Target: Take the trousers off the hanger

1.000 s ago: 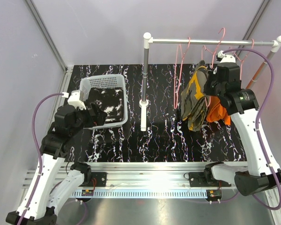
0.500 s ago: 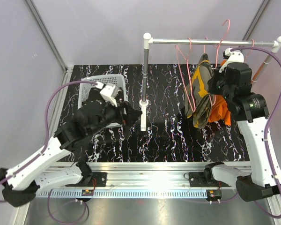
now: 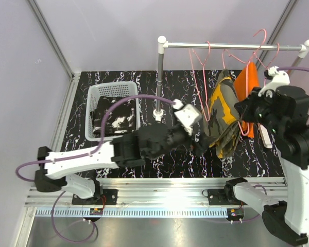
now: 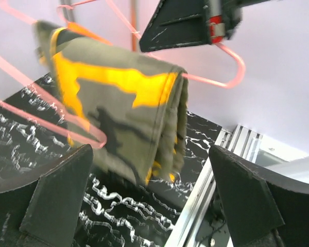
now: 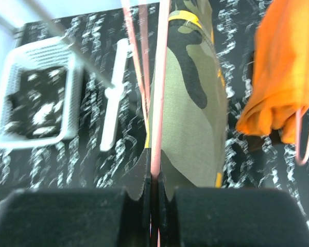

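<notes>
Your left end effector (image 4: 152,200), jaws spread wide and gripping nothing, is facing the camouflage trousers (image 4: 123,113). They are hanging straight ahead of it and slightly above, folded over a pink hanger (image 5: 160,103), long axis dropping toward the tabletop (image 3: 252,154). Your right end effector (image 5: 153,185) is clenching that hanger's wire. The left looks better placed for the pull. The orange trousers (image 5: 283,67) are hanging just to the right end effector's right.

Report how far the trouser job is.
Done: the black splotched trousers lie in the basket. In hand: the right pincer is shut on the pink hanger carrying the camouflage trousers; the left pincer is open before them. Left: both those and the orange trousers.
</notes>
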You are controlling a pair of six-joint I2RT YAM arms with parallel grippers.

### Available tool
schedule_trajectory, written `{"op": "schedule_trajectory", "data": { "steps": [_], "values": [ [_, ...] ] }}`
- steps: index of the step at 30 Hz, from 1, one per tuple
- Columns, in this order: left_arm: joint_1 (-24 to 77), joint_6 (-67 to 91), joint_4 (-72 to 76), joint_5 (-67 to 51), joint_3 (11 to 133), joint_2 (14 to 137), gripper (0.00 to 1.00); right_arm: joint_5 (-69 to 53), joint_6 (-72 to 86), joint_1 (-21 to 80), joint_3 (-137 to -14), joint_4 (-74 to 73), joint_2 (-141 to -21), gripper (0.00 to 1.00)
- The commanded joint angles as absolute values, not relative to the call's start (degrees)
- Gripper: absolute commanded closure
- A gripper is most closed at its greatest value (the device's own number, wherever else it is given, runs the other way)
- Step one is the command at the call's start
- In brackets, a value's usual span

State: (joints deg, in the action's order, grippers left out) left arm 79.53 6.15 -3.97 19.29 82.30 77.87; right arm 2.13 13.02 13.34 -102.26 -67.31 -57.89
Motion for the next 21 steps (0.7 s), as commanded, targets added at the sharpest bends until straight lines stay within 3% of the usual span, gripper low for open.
{"op": "schedule_trajectory", "data": {
  "steps": [1,16,21],
  "values": [
    [81.82,-0.34,1.58,22.23,88.50,83.66,0.01,-4.56,14.41,13.10,-108.36,-64.77,-53.97,1.00],
    [87.80,-7.47,3.51,31.02,98.00,96.06,0.06,-13.97,15.29,13.10,-111.09,-69.87,-46.06,1.00],
    [87.89,-8.09,3.34,31.99,100.01,97.20,0.20,-13.97,14.94,13.10,-110.83,-70.14,-45.53,1.00]
  ]
}}
